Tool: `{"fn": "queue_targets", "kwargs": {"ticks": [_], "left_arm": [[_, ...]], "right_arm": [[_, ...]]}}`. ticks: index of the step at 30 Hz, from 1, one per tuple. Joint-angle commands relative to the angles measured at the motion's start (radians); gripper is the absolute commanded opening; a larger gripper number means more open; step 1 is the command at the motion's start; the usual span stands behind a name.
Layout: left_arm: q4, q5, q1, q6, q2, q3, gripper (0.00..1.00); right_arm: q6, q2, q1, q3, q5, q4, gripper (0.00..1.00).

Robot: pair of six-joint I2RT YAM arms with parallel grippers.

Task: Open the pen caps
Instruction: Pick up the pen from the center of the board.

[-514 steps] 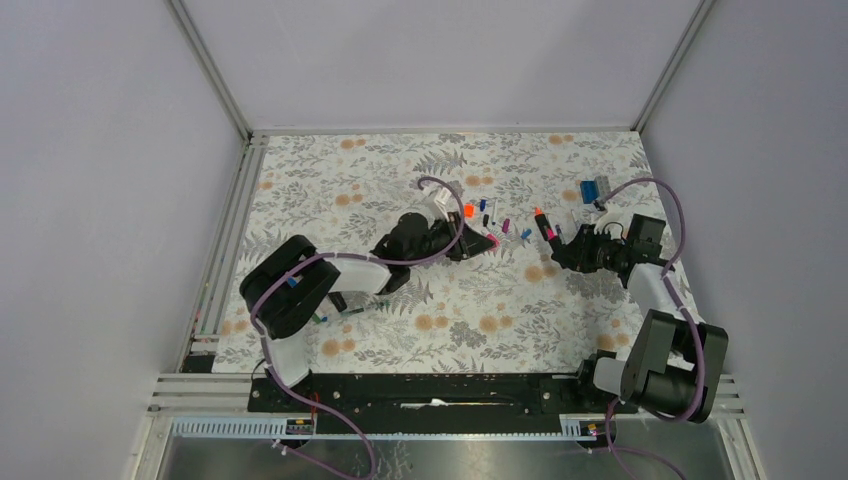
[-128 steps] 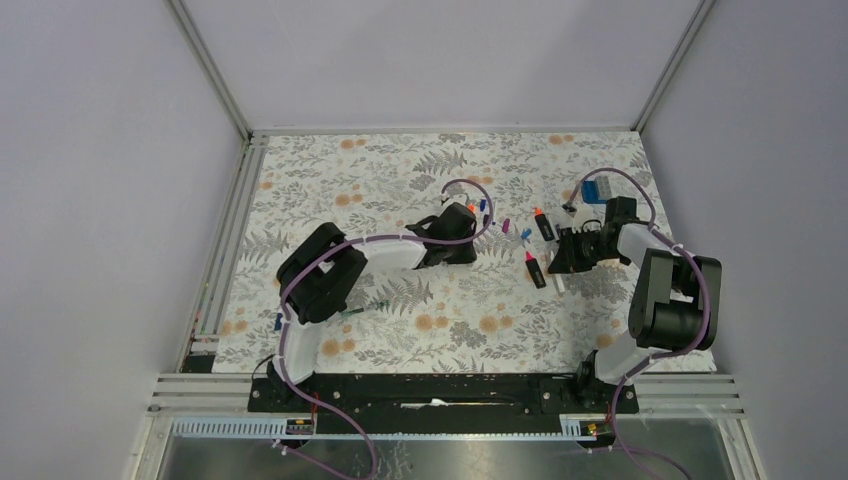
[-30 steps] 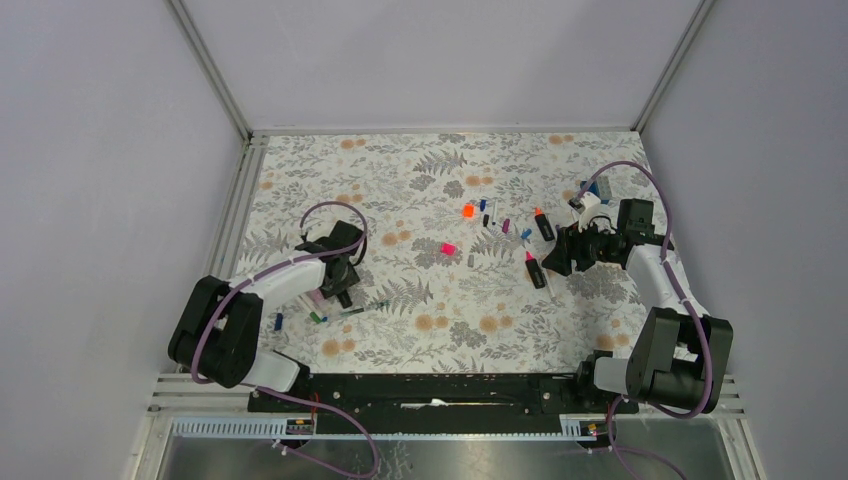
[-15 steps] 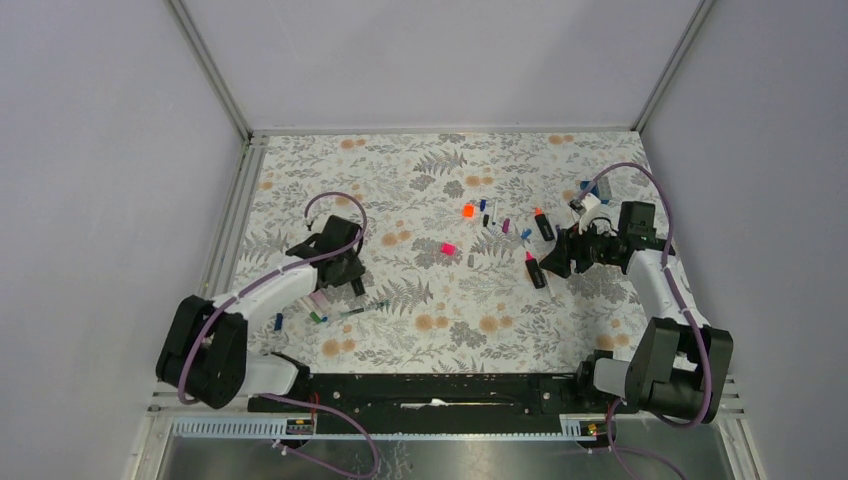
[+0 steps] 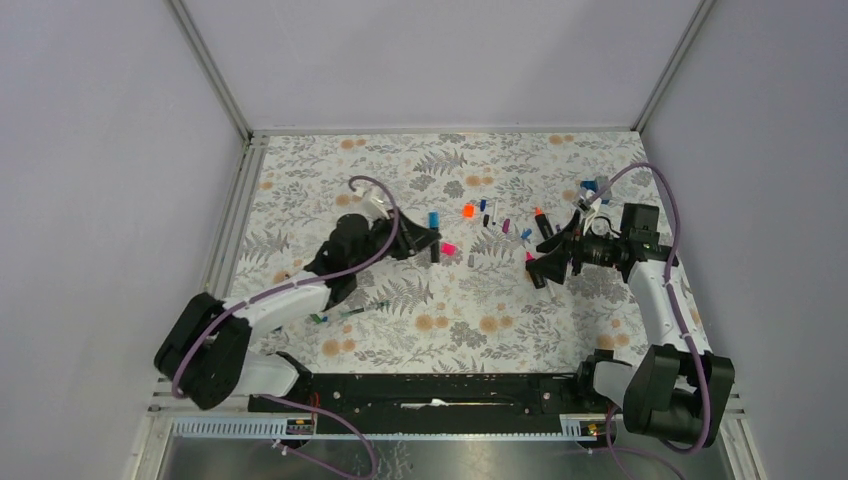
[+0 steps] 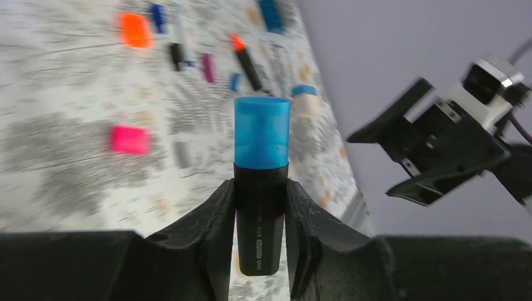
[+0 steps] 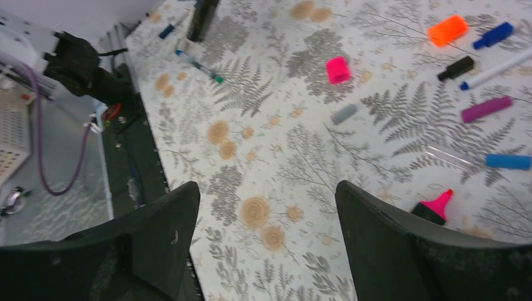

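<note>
My left gripper is shut on a chunky black highlighter, held level above the table's middle. Its stubby blue pen cap is on and sticks out past the fingertips. My right gripper stands open with nothing between its fingers, just right of centre. Below it lies an uncapped pink-tipped highlighter. Loose caps lie on the cloth: pink, orange, grey, purple, blue and black.
An uncapped orange-tipped highlighter lies at the back right, with a blue block behind it. A thin green pen lies at the left, near the front. The floral cloth ends at a metal rail on the left.
My left gripper has come from the left side of the table to the middle, carrying the blue-capped highlighter. My right gripper has opened wider and shifted slightly left.
</note>
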Motion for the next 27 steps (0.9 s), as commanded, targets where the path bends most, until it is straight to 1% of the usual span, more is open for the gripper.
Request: {"fn": "queue_targets", "kwargs": {"ticks": [1,5,9,12,16,19,22,23,24,27], "left_arm": [[0.326,0.059,-0.125,-0.053,0.129,0.131,0.00],[0.306,-0.050,-0.233,-0.063,0.245,0.259,0.00],[0.204,-0.178,-0.309,-0.085,0.339,0.383,0.00],[0.159,-0.261,-0.353,-0.107,0.378,0.429,0.00],[0.107,-0.357,-0.397,-0.114,0.409,0.468,0.00],[0.088,-0.383,-0.416,-0.118,0.427,0.490,0.00],[0.082,-0.390,-0.430,-0.125,0.442,0.506,0.00],[0.080,-0.395,-0.435,-0.127,0.446,0.509,0.00],[0.079,-0.402,-0.439,-0.128,0.448,0.511,0.00],[0.077,-0.420,-0.448,-0.130,0.446,0.510,0.00]], "right_arm": [[0.141,-0.031,0.036,0.022,-0.127,0.042,0.86],[0.276,-0.046,0.080,0.035,-0.040,0.105,0.87],[0.373,-0.040,0.113,0.050,0.038,0.140,0.88],[0.420,-0.025,0.129,0.059,0.059,0.157,0.88],[0.532,-0.021,0.147,0.034,0.045,0.262,0.88],[0.605,-0.025,0.159,0.012,0.055,0.317,0.87],[0.629,-0.019,0.173,0.000,0.105,0.338,0.82],[0.632,-0.013,0.176,-0.001,0.135,0.335,0.76],[0.632,-0.006,0.179,-0.001,0.159,0.329,0.72],[0.617,0.010,0.188,0.000,0.199,0.310,0.67]]}}
